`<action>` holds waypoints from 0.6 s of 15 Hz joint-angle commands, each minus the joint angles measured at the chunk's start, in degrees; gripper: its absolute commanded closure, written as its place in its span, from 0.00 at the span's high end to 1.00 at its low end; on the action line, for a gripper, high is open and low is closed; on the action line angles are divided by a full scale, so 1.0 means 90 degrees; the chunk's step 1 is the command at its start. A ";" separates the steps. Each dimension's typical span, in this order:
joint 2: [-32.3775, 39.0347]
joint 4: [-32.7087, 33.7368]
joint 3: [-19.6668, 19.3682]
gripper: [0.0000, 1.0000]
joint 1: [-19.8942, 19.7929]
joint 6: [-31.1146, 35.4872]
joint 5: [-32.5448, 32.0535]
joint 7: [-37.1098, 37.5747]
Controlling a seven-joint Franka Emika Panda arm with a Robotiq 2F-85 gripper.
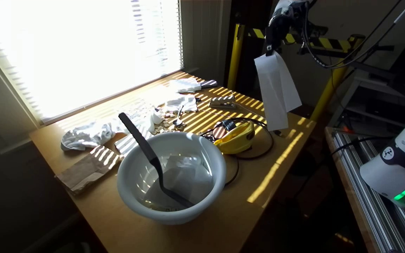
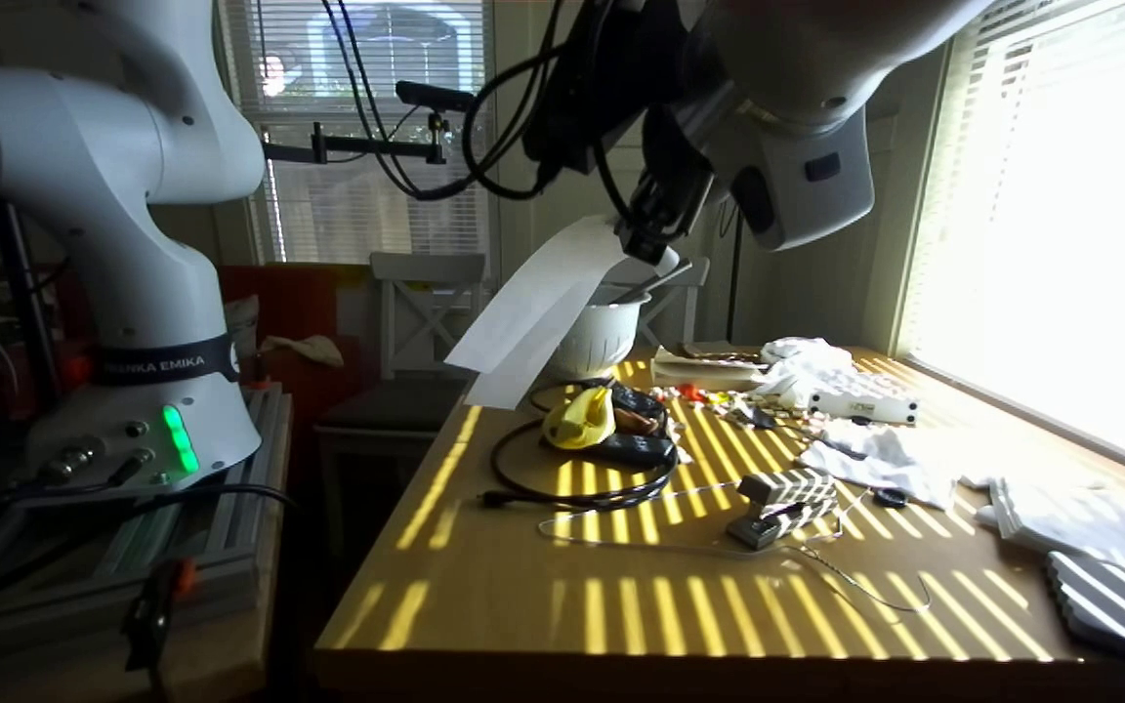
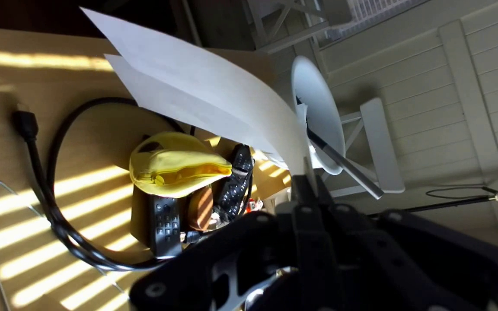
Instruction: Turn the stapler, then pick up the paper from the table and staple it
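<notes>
The paper is a folded white strip (image 1: 272,93) hanging in the air. It also shows in an exterior view (image 2: 548,298) and in the wrist view (image 3: 214,90). My gripper (image 1: 270,52) is shut on one end of the paper, and two layers fan apart below it. The fingertips (image 3: 311,188) pinch the paper in the wrist view, and the gripper also shows in an exterior view (image 2: 643,239). The stapler (image 2: 785,503) stands on the table, apart from the gripper and lower than it. It also shows in an exterior view (image 1: 222,102). The stapler is out of the wrist view.
A white bowl (image 1: 174,218) with a dark-handled spatula (image 1: 139,140) stands on the table. A yellow pouch (image 2: 579,418) lies among remotes and a looped black cable (image 2: 514,496). A thin wire (image 2: 641,549) runs beside the stapler. White cloths (image 2: 880,459) lie toward the window.
</notes>
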 commanded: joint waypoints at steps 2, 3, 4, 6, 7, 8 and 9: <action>0.0126 -0.0122 -0.0481 0.00 0.0515 0.1469 -0.0272 -0.0484; 0.0306 -0.0178 -0.0493 0.00 0.0647 0.2012 -0.0381 -0.0663; 0.0361 -0.0282 -0.0513 0.00 0.0757 0.2558 -0.0430 -0.0741; 0.0615 -0.0495 -0.0789 0.00 0.1245 0.3702 -0.0334 -0.0943; 0.0777 -0.0597 -0.0894 0.00 0.1476 0.4276 -0.0277 -0.1080; 0.0915 -0.0696 -0.0928 0.00 0.1650 0.4841 -0.0252 -0.1195; 0.1051 -0.0791 -0.0915 0.00 0.1784 0.5421 -0.0268 -0.1282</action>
